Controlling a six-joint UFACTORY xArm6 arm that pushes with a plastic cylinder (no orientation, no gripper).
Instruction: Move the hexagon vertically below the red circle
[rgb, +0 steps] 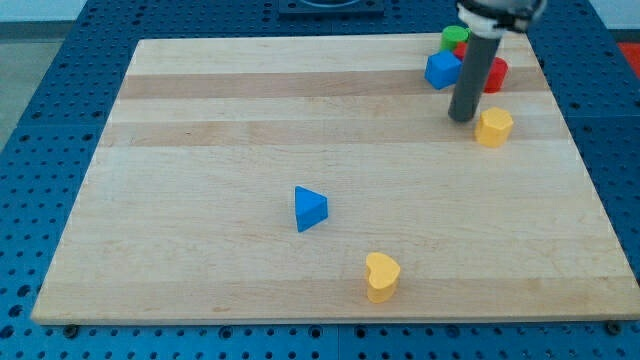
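The yellow hexagon lies near the view's top right on the wooden board. The red circle sits just above it, partly hidden by the rod. My tip rests on the board just left of the yellow hexagon, close to it, and below the blue cube. A green block sits above the blue cube at the board's top edge; its shape is partly hidden.
A blue triangle lies near the middle of the board. A yellow heart lies near the bottom edge. The board sits on a blue perforated table.
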